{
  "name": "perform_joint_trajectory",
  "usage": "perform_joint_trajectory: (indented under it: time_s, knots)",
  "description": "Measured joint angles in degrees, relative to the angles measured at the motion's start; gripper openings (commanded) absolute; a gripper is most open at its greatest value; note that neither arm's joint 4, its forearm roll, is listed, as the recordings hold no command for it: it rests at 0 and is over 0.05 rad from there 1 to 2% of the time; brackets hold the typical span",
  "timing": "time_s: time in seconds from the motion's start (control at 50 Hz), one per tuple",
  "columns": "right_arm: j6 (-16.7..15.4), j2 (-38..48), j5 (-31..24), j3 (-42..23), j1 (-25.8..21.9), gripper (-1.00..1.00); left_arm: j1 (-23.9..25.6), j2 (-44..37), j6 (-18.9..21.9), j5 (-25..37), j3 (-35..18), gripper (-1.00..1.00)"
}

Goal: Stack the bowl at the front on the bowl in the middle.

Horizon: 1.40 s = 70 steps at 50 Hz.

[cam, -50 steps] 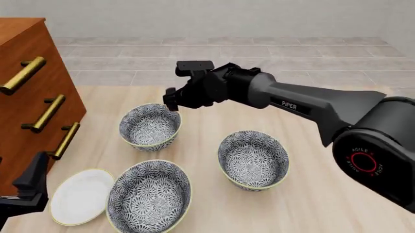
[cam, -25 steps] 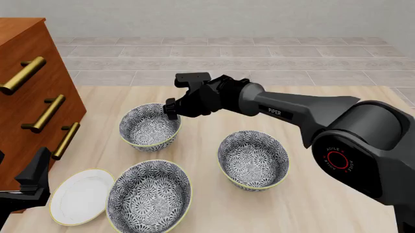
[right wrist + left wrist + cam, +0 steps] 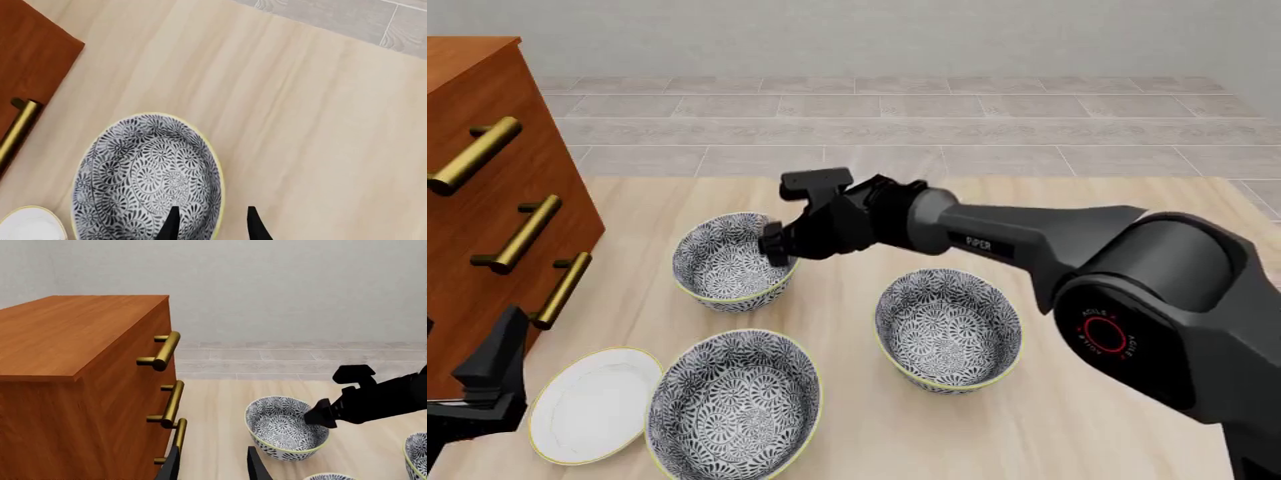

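Fingers (image 3: 171, 227) of the right gripper (image 3: 213, 211) stand parted astride the rim of the bowl at the front (image 3: 143, 175), seemingly untouched.

The left gripper (image 3: 481, 385) is cut off by the front view's lower left edge, but its fingertips are in sight. In the right wrist view only the tips of the right gripper (image 3: 210, 222) show, and the white plate (image 3: 30, 225) is clipped at the corner. The wooden dresser (image 3: 494, 200) runs past the left edge.

"PIPER" stands in white on the right arm's forearm (image 3: 994, 243) — a red ring emblem marks its elbow joint (image 3: 1105, 334), lettering illegible.
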State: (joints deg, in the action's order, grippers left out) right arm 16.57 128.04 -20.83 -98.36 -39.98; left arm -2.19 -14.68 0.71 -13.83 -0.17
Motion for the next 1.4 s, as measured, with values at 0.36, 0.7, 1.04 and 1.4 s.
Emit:
perform_joint_trajectory:
  time_s: [0.36,0.7,1.04,1.4]
  knots:
    - [-0.89,0.31,2.47,2.76,-0.46,1.00,0.23,0.52,-0.16,0.61,0.03,1.00]
    - [-1.66,-1.16,5.99,6.76,-1.23,1.00,0.34,3.20,-0.20,3.32,0.08,1.00]
    - [-1.85,-1.87,7.57,8.45,-1.41,1.00,0.46,1.11,-0.32,1.33,0.02,1.00]
    - [-2.63,-2.45,8.10,8.28,-1.17,-1.00,0.59,0.84,-0.67,1.08,-0.19,1.00]
